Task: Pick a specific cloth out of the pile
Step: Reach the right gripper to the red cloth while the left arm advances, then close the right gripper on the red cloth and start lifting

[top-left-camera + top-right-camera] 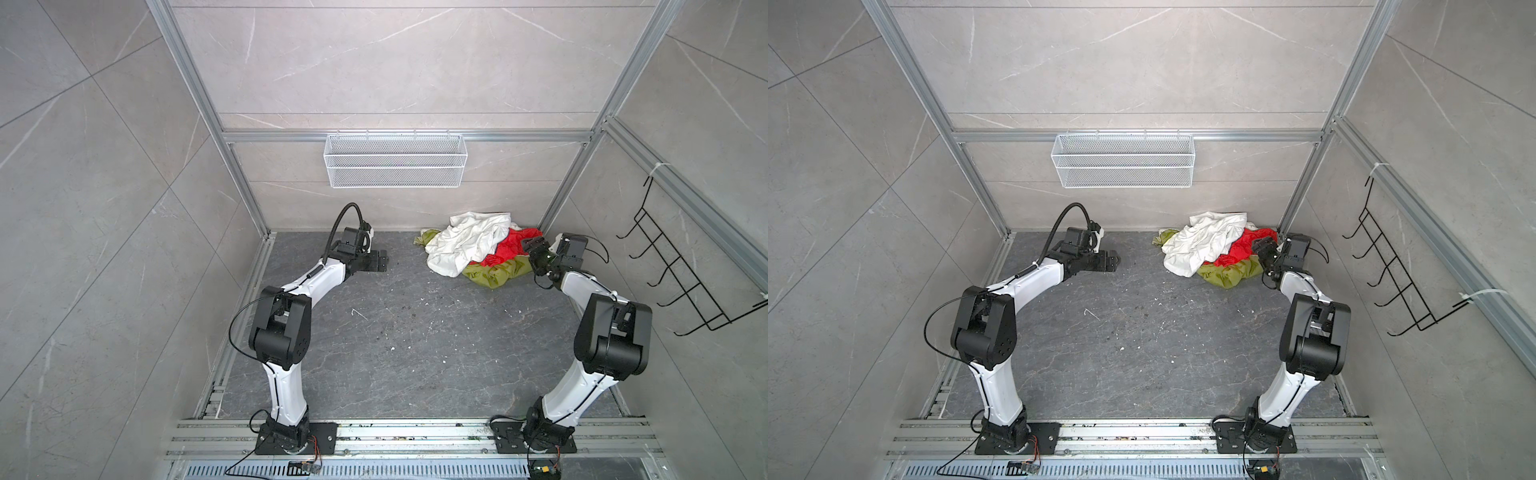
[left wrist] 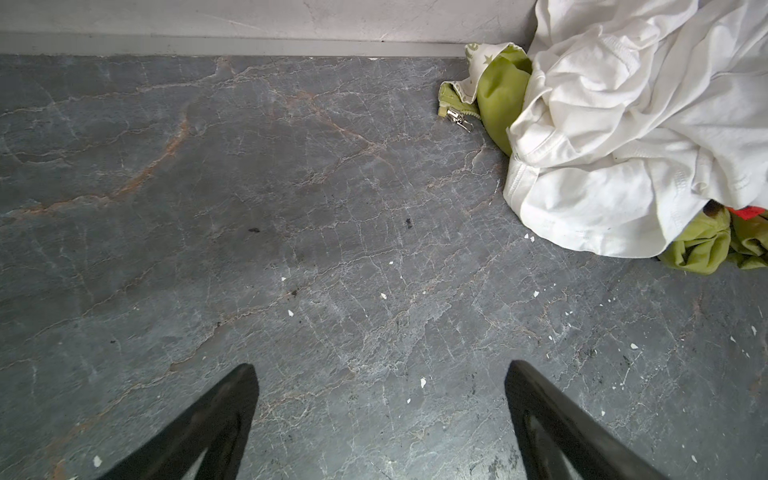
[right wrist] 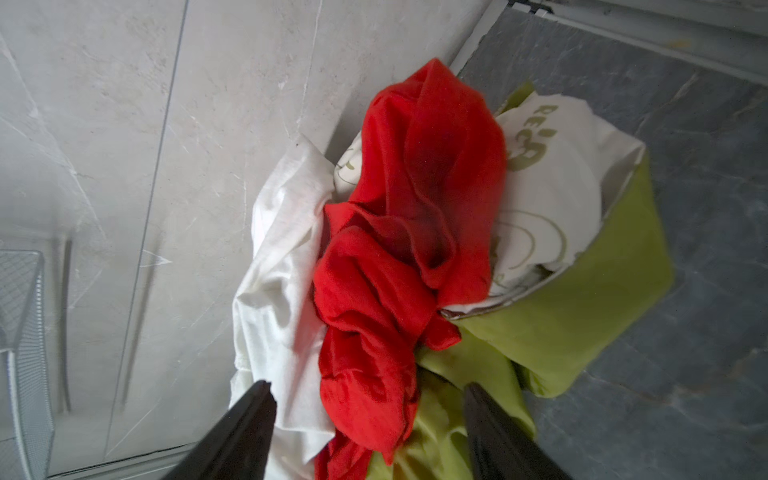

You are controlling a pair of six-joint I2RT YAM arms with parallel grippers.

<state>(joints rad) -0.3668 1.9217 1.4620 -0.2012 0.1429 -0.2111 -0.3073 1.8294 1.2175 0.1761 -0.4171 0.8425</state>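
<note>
Cloth (image 3: 399, 216) lies, seemingly ungripped, within right gripper (image 3: 366, 388).

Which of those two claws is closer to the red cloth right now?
The right. The right gripper is at the red cloth, straddling a fold with jaws apart. The left gripper is open over bare floor, on the far side of the white cloth.

Bare floor (image 1: 395, 340) beside corner-wedged pile (image 1: 465, 243)
</note>
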